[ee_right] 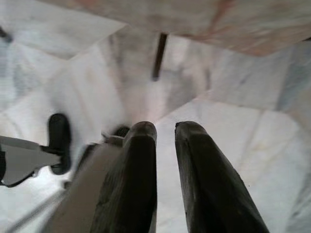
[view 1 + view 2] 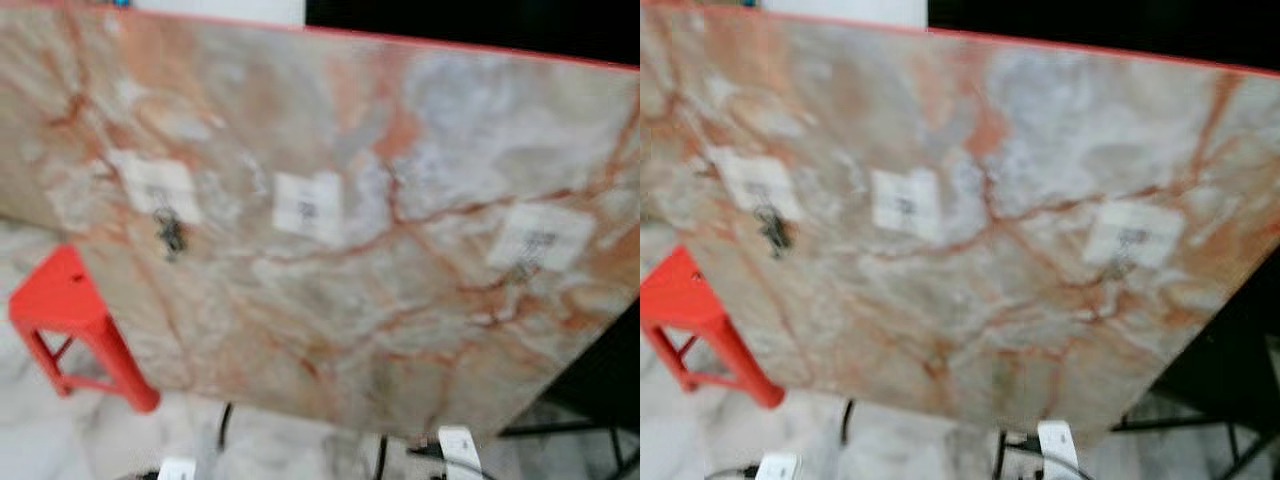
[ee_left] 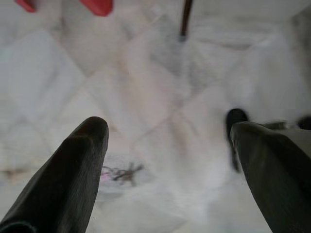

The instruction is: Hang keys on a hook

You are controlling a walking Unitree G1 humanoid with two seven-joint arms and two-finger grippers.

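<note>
A marble-patterned board (image 2: pixel 400 330) leans in front of me, and the picture is blurred. It carries three white hook pads: left (image 2: pixel 155 185), middle (image 2: pixel 308 205) and right (image 2: pixel 540 235). A small dark bunch (image 2: pixel 170 235), probably keys, hangs under the left pad. My left gripper (image 3: pixel 167 128) hangs open over the pale floor. A small dark and pink thing (image 3: pixel 121 173) lies on the tiles beyond its fingers, too blurred to name. My right gripper (image 1: pixel 165 128) is nearly shut with nothing between its fingers and points at the floor below the board's lower edge.
A red stool (image 2: pixel 70 310) stands on the marble floor (image 2: pixel 40 440) at the board's lower left. Thin dark legs (image 1: pixel 159 56) hold the board up from below. A dark stand (image 2: pixel 590 420) is at the lower right.
</note>
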